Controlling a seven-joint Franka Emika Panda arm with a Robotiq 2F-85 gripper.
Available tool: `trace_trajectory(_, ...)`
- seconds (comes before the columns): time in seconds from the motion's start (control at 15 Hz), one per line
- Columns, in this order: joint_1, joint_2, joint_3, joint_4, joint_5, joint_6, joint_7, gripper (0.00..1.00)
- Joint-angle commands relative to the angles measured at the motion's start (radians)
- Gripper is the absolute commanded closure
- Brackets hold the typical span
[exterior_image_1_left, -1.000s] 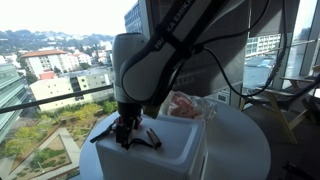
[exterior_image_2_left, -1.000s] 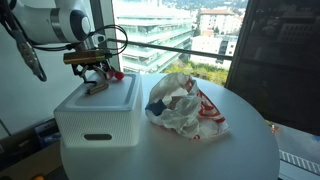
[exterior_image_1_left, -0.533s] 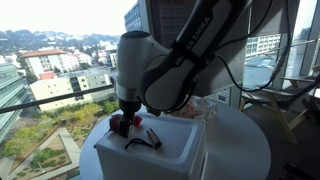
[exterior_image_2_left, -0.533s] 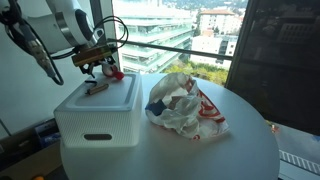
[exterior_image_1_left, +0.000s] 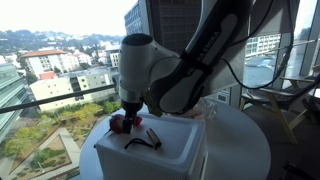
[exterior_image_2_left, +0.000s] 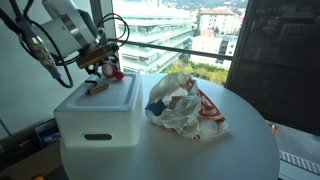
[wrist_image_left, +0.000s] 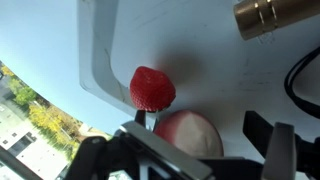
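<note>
The robot's fingers (wrist_image_left: 270, 148) stand spread wide with nothing held between them, hanging just above the near corner of the lid of a white rectangular plastic box (exterior_image_2_left: 95, 115) that sits on the round white tabletop (exterior_image_2_left: 200, 150). In the wrist view a small red rounded object (wrist_image_left: 152, 88) lies on the lid close to its raised rim, just beyond one fingertip and not touched by it. Beside it a pale pink-and-white rounded object (wrist_image_left: 192, 130) lies between the two fingers, its lower part hidden by the dark body of the hand, so what it is cannot be told. In both exterior views the red object shows only as a small spot (exterior_image_1_left: 120, 125) (exterior_image_2_left: 116, 74) under the fingers, while the pale one can be made out beside it. A black curved item (exterior_image_1_left: 143, 140) rests on the lid near the fingers, too small to identify. A brass-coloured metal cylinder (wrist_image_left: 275, 17) is cut off at the top corner of the wrist view, and a black cable loop (wrist_image_left: 300, 75) runs off its edge. A crumpled white plastic bag with red print (exterior_image_2_left: 185, 105) lies on the tabletop beside the box, mostly hidden behind the arm in an exterior view (exterior_image_1_left: 195, 105).
</note>
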Motion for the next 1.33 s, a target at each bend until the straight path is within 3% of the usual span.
trace_trajectory(0.0,0.008,0.037,-0.004,0.064,-0.009,0.007,0.005,0.00)
trace_trajectory(0.47,-0.031,0.134,0.058,0.218,0.090,-0.052,-0.075,0.00)
trace_trajectory(0.53,-0.032,0.150,0.060,0.238,0.105,-0.062,-0.088,0.25)
trace_trajectory(0.6,-0.034,0.161,0.065,0.253,0.122,-0.073,-0.103,0.26)
trace_trajectory(1.07,0.008,0.125,0.032,0.222,0.113,-0.079,-0.044,0.79)
trace_trajectory(1.27,0.036,0.045,-0.002,0.140,0.070,-0.041,0.039,0.87)
